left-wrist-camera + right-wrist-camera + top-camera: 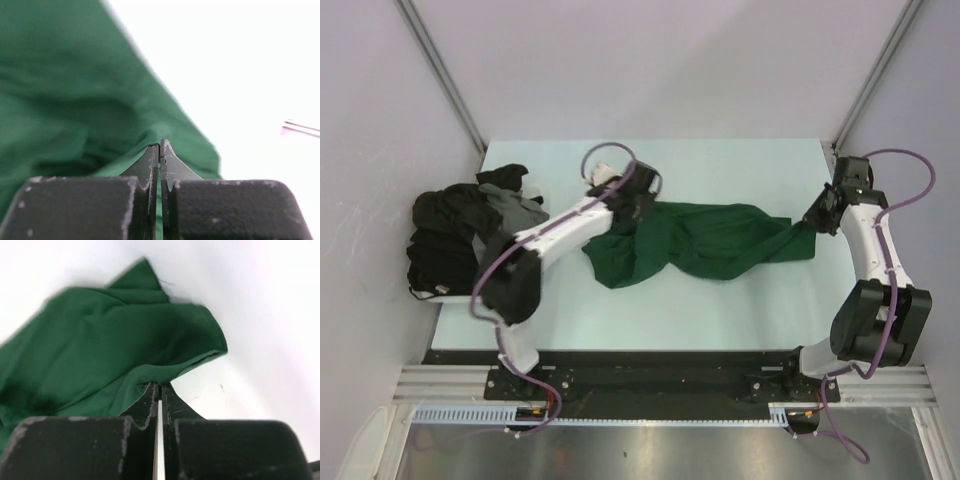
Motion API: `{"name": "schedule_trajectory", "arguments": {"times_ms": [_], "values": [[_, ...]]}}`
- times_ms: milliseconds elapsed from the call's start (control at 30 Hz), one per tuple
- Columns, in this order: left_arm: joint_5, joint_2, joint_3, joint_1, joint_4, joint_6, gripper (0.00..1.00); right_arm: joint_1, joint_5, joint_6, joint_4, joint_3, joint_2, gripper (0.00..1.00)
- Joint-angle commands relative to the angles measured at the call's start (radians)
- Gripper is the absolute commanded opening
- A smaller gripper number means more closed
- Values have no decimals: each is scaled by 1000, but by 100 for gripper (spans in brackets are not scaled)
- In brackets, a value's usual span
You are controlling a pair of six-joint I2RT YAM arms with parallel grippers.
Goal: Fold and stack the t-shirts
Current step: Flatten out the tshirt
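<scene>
The dark green t-shirt (705,240) lies crumpled and stretched across the middle of the table. My left gripper (630,212) is shut on its left end; in the left wrist view the green cloth (75,100) is pinched at the fingertips (160,145). My right gripper (813,228) is shut on its right end; the right wrist view shows the green hem (165,371) clamped between the tips (160,386). The black and dark grey t-shirts (460,230) lie heaped at the table's left edge. No neck label shows.
The pale table (720,165) has walls behind and at both sides. A purple cable (610,150) loops over the left arm, another (910,170) over the right arm. The black rail (650,375) runs along the near edge.
</scene>
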Motion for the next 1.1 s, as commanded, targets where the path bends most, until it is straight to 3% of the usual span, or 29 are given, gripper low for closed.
{"name": "schedule_trajectory", "arguments": {"times_ms": [0, 133, 300, 433, 600, 733, 1067], "values": [[85, -337, -110, 150, 268, 380, 0, 1, -68, 19, 44, 171, -68, 0], [140, -499, -37, 277, 240, 712, 0, 2, -129, 11, 93, 329, -111, 0], [337, -552, 280, 398, 167, 955, 0, -2, -191, -18, 250, 500, -161, 0], [476, -490, 614, 402, 80, 1190, 0, -5, -180, -3, 262, 670, -127, 0], [501, -477, 736, 403, 108, 1304, 0, -7, -154, 17, 220, 883, -76, 0], [555, -458, 848, 403, 135, 1307, 0, -7, -148, 27, 208, 957, -71, 0], [539, -499, 891, 403, 164, 1368, 0, -5, -124, 25, 157, 972, -134, 0]]}}
